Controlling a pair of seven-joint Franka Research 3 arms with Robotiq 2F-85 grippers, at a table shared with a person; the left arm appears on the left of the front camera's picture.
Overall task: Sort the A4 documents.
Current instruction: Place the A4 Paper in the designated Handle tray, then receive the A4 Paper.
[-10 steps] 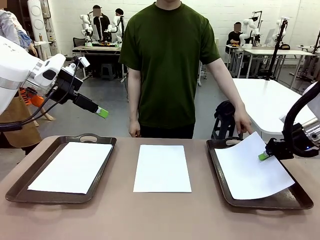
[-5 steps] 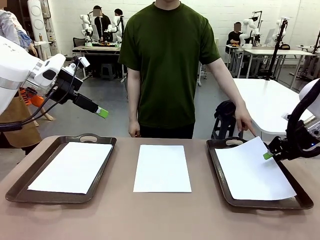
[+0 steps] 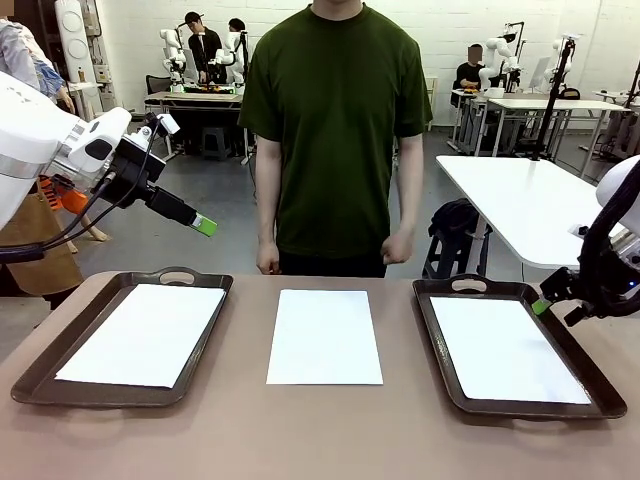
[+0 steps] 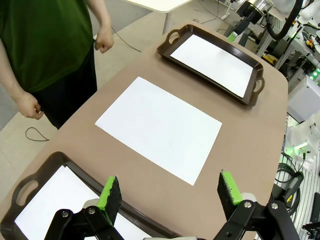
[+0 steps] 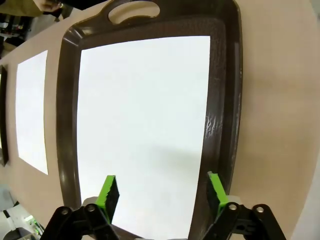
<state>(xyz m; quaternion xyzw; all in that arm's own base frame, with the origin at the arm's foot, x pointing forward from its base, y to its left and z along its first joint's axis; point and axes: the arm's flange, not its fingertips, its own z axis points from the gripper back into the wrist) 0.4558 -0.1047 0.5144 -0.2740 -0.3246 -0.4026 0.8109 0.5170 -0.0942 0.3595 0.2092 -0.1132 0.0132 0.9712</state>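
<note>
Three A4 documents are in view. One white sheet (image 3: 140,335) lies in the left brown tray (image 3: 35,375). Another sheet (image 3: 325,335) (image 4: 157,127) rests bare on the table between the trays. The third sheet (image 3: 510,348) (image 5: 145,125) lies flat in the right tray (image 3: 435,340) (image 5: 67,125). My left gripper (image 3: 205,225) (image 4: 170,190) hangs open high above the left tray, holding nothing. At the right tray's outer rim my right gripper (image 3: 541,306) (image 5: 162,191) is open, its green pads apart over the sheet's near edge and nothing between them.
A person in a green shirt stands at the table's far edge, both hands (image 3: 398,248) held as loose fists off the table. The brown tabletop (image 3: 320,430) in front of the trays is bare. A white table (image 3: 530,200) stands behind on the right.
My right gripper opened and let go of the sheet, which dropped flat into the right tray, and it drew back to the right. The person's hand left the tray.
</note>
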